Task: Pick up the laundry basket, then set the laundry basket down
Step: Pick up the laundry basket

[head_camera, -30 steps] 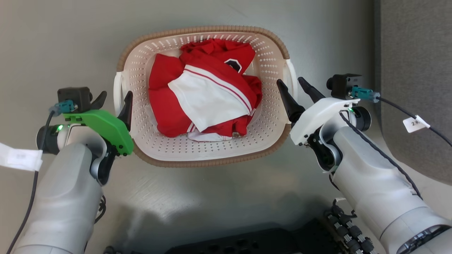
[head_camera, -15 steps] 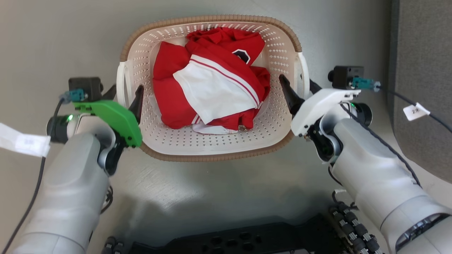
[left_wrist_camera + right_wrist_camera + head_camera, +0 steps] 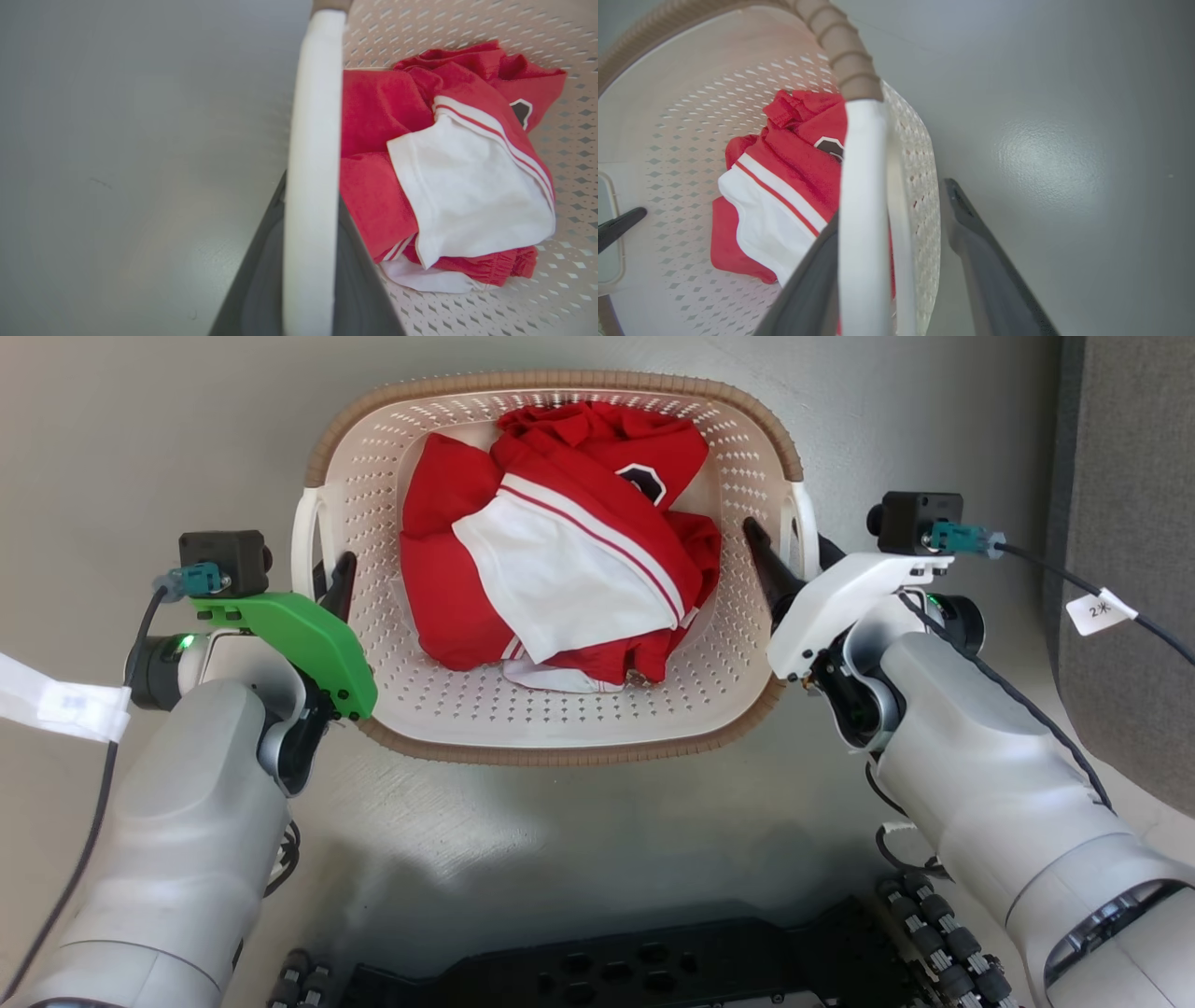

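The laundry basket (image 3: 560, 714) lies square before the robot over the grey floor (image 3: 560, 859), away from the dark mat (image 3: 1130, 476) along the floor's right edge. A heap of red and white clothes (image 3: 560, 569) fills it. I cannot tell whether its base touches the floor. Its long axis runs left to right, so a white handle lies at each short end, straight ahead of each arm, and neither arm is nearer. The left end effector (image 3: 329, 577) straddles the left handle (image 3: 310, 163) with both dark fingers pressed to it, clenched on the basket. The right end effector (image 3: 784, 534) straddles the right handle (image 3: 861, 210) but is released: its inner finger lies against the bar, while the outer finger (image 3: 976, 242) stands apart from it (the gap is plain in the right wrist view). In my judgement the lift turns on that gap: unless the right side clamps first, the basket will likely tip toward it
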